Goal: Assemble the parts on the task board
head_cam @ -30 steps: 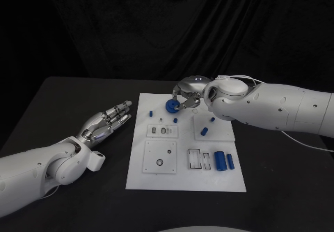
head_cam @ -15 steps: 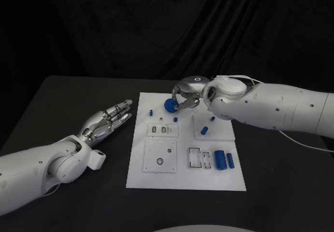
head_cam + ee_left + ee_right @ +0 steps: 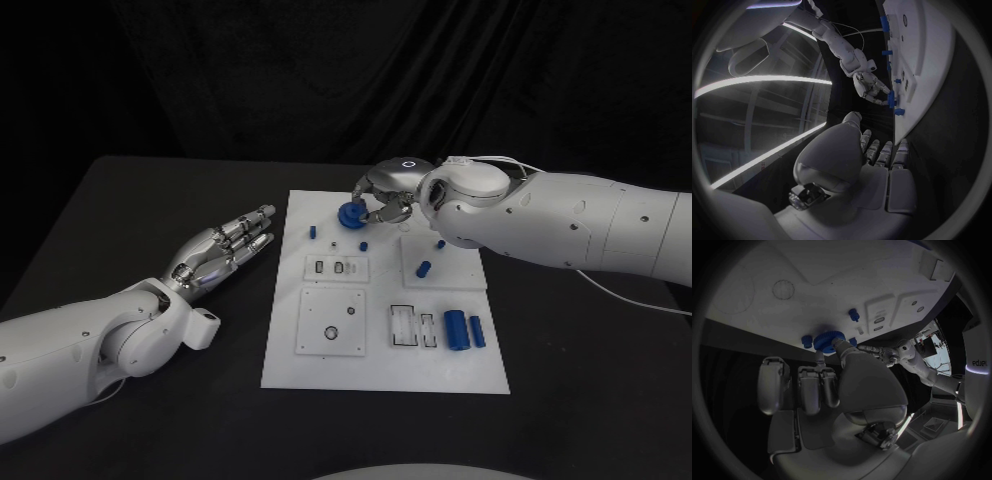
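Note:
The white task board [image 3: 433, 375] lies mid-table. My right hand [image 3: 387, 194] hovers over its far edge and pinches a round blue gear-like part [image 3: 351, 213] between thumb and a finger; the right wrist view shows that blue gear [image 3: 826, 341] just above the board [image 3: 767, 270]. Small blue pegs [image 3: 313, 234] [image 3: 364, 247] [image 3: 424, 269] stand on the board, and two blue cylinders [image 3: 463, 331] lie near its right side. My left hand [image 3: 221, 249] is held open above the table left of the board, holding nothing; it also shows as my left hand [image 3: 879, 155].
Recessed square plates [image 3: 332, 323] and slotted holders [image 3: 411, 330] sit on the board's near half. Black table [image 3: 130, 220] surrounds the board, with a black curtain behind. My right arm [image 3: 577, 225] spans the table's far right.
My right hand still holds the blue gear in nearly the same place. My left hand has not moved.

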Controlling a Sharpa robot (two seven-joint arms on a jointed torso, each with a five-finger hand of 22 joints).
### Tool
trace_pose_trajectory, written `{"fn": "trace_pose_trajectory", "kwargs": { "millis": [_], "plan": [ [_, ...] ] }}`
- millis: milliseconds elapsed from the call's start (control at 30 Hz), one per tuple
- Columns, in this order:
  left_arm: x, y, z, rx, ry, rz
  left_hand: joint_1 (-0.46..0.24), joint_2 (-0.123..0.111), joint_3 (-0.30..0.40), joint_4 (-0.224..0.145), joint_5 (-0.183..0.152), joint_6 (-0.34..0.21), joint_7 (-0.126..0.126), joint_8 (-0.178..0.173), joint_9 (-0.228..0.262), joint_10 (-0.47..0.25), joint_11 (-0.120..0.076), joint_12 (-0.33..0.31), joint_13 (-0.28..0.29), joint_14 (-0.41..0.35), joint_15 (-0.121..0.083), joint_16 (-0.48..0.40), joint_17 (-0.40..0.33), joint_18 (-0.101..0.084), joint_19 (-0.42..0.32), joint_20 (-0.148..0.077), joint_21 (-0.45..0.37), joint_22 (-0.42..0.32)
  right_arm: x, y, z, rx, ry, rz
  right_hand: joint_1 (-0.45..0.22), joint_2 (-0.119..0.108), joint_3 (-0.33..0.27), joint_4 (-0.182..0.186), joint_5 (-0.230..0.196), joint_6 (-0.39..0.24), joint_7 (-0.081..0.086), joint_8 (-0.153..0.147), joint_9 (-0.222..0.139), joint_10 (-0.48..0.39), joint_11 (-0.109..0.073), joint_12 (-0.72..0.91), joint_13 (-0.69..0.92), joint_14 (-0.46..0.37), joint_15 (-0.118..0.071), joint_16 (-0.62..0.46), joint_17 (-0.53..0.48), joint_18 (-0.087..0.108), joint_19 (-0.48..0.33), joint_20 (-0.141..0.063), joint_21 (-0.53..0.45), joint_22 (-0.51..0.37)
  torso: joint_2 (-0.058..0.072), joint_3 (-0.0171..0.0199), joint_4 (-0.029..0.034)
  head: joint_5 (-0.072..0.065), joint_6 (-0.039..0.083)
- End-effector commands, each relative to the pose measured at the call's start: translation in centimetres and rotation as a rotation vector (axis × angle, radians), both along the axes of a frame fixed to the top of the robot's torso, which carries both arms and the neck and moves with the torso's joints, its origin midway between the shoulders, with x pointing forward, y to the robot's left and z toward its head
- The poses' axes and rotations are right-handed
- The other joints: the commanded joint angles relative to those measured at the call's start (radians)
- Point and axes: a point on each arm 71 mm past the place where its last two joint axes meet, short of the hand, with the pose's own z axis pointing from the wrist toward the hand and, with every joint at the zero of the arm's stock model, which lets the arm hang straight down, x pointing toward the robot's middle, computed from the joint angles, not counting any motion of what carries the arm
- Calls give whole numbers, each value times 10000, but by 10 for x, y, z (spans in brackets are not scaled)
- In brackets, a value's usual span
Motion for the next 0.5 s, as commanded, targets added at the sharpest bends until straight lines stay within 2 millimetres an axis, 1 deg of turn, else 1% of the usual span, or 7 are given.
{"fn": "trace_pose_trajectory", "kwargs": {
  "millis": [33, 133, 200, 267, 500],
  "plan": [
    [-2, -2, 6, -578, -679, -226, -99, -3, 32, 24, -36, -98, 3, -9, -11, 5, 74, -1, -13, -37, 45, -8, -9, 156, -9, 46, 9, -14, 0, -1, -2, -76, -3, -168, -106, -57, 92, -10, 13, -132, 10, -199, -140, 1042, 66, 26, 2631, 1037, 69, 29, 2634, 119, -90, 5, -93, 1896, 0, 2, 5, -12, -6],
    [-2, -2, 6, -579, -676, -231, -108, 1, 39, 23, -58, -113, 3, -11, -12, 7, 81, -1, -13, -36, 51, -8, -9, 156, -11, 50, 8, -14, 0, 0, -2, -77, 0, -162, -130, -62, 124, -43, 9, -327, 8, -436, -310, 1042, 68, 26, 2631, 1037, 75, 29, 2634, 143, -153, 14, -204, 1868, 0, 0, 13, -18, -7],
    [-2, -2, 6, -579, -674, -233, -108, 1, 39, 23, -58, -113, 3, -11, -12, 7, 81, -1, -13, -36, 51, -8, -9, 156, -11, 50, 8, -14, 0, 0, -2, -72, -3, -156, -136, -60, 133, -52, 9, -370, 3, -494, -356, 1042, 65, 26, 2631, 1037, 75, 29, 2634, 152, -175, 14, -241, 1858, -1, -1, 16, -15, -12],
    [-2, -2, 6, -578, -673, -231, -110, 3, 41, 23, -65, -113, 4, -10, -12, 15, 84, 1, -10, -34, 52, -7, -8, 156, -11, 51, 8, -14, 0, -1, -2, -69, -7, -156, -147, -67, 145, -81, 7, -477, 0, -625, -463, 1042, 62, 26, 2631, 1037, 74, 29, 2634, 172, -227, 15, -333, 1832, -1, -3, 14, -12, -17],
    [-2, -1, 6, -569, -670, -213, -110, 3, 41, 23, -65, -113, 4, -10, -12, 15, 84, 1, -10, -34, 52, -7, -8, 156, -11, 51, 8, -14, 0, -3, -2, -82, 11, -172, -147, -71, 154, -102, 8, -517, -4, -684, -519, 1042, 61, 26, 2631, 1037, 73, 29, 2634, 192, -283, 16, -423, 1804, -3, -10, 8, 17, -30]
  ]
}}
